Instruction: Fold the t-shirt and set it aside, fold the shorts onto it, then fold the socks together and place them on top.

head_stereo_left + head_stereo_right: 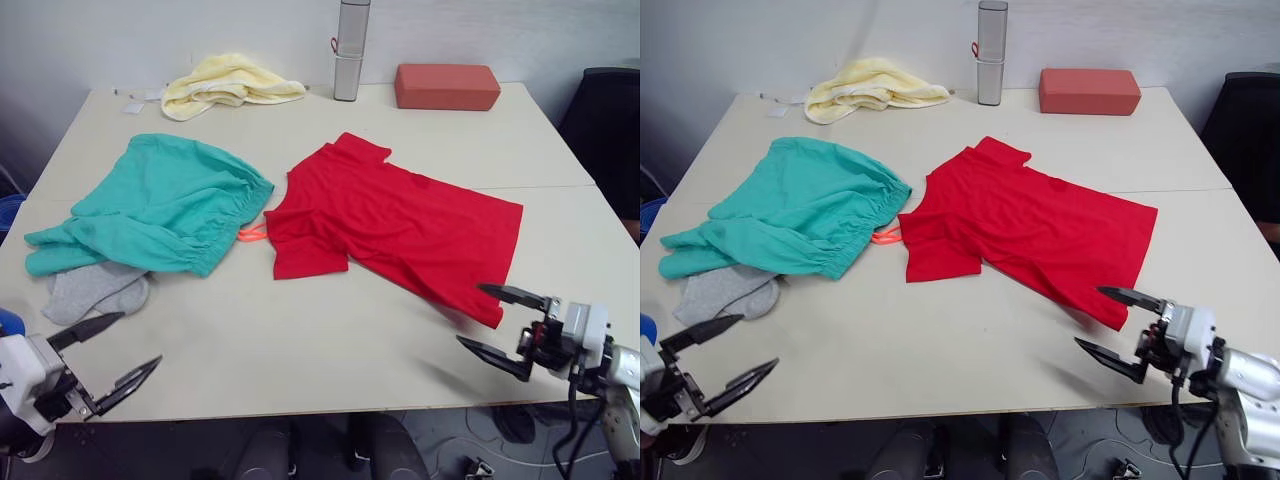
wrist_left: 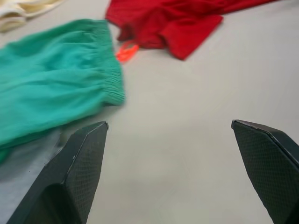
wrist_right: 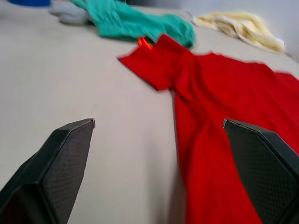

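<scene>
Now at the t-shirt (image 1: 395,222) fold, both grippers spread and empty, right gripper (image 1: 502,331) near its hem, needing a grasp.

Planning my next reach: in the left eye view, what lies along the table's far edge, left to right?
Pale yellow towel → silver cylindrical container → brick-red block.

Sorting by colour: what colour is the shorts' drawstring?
Orange; the drawstring shows best in the left wrist view, beside the shorts.
</scene>
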Controlling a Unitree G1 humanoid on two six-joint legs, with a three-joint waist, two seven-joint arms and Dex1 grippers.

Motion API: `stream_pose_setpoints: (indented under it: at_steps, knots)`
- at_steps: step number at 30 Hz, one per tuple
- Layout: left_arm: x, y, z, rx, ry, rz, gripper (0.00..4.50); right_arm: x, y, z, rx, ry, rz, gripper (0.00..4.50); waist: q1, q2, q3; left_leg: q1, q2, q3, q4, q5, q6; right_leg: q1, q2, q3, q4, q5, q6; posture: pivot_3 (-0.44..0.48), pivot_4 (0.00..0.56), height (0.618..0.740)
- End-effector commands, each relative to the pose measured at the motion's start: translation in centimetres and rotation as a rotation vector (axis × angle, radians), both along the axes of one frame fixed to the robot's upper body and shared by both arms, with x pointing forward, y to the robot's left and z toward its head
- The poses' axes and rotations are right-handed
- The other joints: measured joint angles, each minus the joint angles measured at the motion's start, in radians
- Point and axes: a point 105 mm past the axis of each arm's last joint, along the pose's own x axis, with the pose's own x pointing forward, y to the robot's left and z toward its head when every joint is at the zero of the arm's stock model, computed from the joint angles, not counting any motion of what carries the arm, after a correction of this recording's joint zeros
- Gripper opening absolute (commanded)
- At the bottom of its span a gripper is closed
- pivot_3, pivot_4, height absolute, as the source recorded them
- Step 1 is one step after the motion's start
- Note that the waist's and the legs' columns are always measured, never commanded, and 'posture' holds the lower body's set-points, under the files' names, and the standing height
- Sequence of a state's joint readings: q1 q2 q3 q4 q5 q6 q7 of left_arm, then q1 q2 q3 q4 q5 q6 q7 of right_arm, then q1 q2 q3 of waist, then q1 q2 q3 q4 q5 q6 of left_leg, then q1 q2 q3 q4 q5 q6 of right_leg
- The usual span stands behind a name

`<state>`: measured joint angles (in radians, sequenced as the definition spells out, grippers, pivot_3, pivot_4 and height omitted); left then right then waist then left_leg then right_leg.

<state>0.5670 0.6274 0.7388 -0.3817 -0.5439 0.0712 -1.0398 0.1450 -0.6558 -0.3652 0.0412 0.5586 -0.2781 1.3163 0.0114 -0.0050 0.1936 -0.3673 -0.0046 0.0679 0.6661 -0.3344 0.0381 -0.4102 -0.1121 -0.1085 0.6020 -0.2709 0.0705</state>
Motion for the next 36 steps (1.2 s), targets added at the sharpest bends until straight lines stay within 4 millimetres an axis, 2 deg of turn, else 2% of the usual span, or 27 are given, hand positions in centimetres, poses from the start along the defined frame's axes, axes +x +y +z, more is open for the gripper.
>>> stream_pose_setpoints:
  at_steps: [1,5,9,13,15,18,20,23,26,32,36]
  knots:
    - [-1.4,0.9,-1.0,0.035,0.074,-0.013,4.44,-0.9,-2.0,0.0,-0.056,-0.037,-0.08,4.5,0.001,0.0,0.0,0.0,0.0,0.0,0.001,0.0,0.001,0.0,0.0,0.0,0.001,0.0,0.0,0.0,0.15,0.74]
    - [-2.0,1.5,-1.8,0.028,0.129,-0.017,4.44,-1.5,-2.3,-0.1,-0.053,-0.046,-0.122,4.5,0.002,0.001,0.0,0.0,0.0,0.0,0.001,-0.001,0.001,0.0,0.0,0.001,0.0,0.0,0.0,0.0,0.15,0.74]
    - [-0.5,-0.2,-1.1,0.039,0.11,-0.098,4.44,-1.4,-1.4,0.5,-0.065,-0.068,-0.135,4.5,0.009,0.002,-0.001,0.0,0.0,-0.001,0.001,-0.002,-0.001,0.0,0.0,0.001,0.0,0.0,-0.001,0.0,0.15,0.74]
    - [2.5,-3.2,-0.4,0.096,0.085,-0.224,4.44,-0.1,-0.8,0.9,-0.173,-0.051,-0.149,4.5,0.017,0.003,-0.002,0.0,0.0,-0.001,0.002,-0.002,-0.002,0.001,-0.001,0.001,0.001,0.0,0.0,0.0,0.15,0.74]
    - [3.5,-5.8,0.1,0.076,0.092,-0.326,4.44,0.6,-0.6,1.1,-0.268,-0.074,-0.138,4.5,0.015,0.003,-0.002,0.0,0.0,-0.001,0.002,-0.001,-0.002,0.001,-0.001,0.001,0.001,0.0,0.0,0.0,0.15,0.74]
    - [4.5,-7.7,-0.9,0.202,0.123,-0.435,4.44,1.5,-0.7,1.2,-0.356,-0.076,-0.173,4.5,0.012,0.004,-0.002,0.0,0.0,-0.001,0.002,0.003,-0.003,0.0,-0.001,0.001,0.002,0.0,0.0,0.0,0.15,0.74]
    - [7.4,-8.8,-1.2,0.296,0.055,-0.442,4.44,2.2,-0.7,1.6,-0.44,-0.127,-0.211,4.5,0.013,0.008,-0.003,0.0,0.0,0.0,0.0,0.004,-0.006,0.0,0.0,0.001,0.002,0.0,0.0,0.0,0.15,0.74]
    - [12.4,-9.8,-1.2,0.503,-0.099,-0.437,4.44,2.1,-0.8,1.1,-0.558,-0.169,-0.21,4.5,0.019,0.008,-0.003,-0.001,-0.001,0.001,0.001,0.006,-0.006,-0.001,0.002,0.0,0.005,0.0,0.0,0.0,0.15,0.74]
    - [15.3,-10.1,-1.1,0.601,-0.161,-0.435,4.44,1.8,-1.5,0.9,-0.6,-0.172,-0.252,4.5,0.023,0.007,-0.004,0.0,-0.002,0.001,0.001,0.007,-0.006,0.0,0.002,0.0,0.006,0.001,0.001,0.0,0.15,0.74]
    - [17.6,-11.5,-2.6,0.65,-0.18,-0.511,4.44,1.7,-1.2,0.4,-0.629,-0.157,-0.297,4.5,0.014,0.007,-0.004,0.0,-0.002,0.006,0.002,0.008,-0.004,-0.001,0.003,0.002,0.007,0.002,0.004,0.0,0.15,0.74]
    - [18.7,-12.3,-3.1,0.687,-0.206,-0.546,4.44,1.6,-2.1,-0.4,-0.669,-0.121,-0.344,4.5,0.026,0.007,-0.005,0.001,-0.002,0.006,0.003,0.008,-0.003,0.001,0.001,0.003,0.005,0.003,0.004,0.0,0.15,0.74]
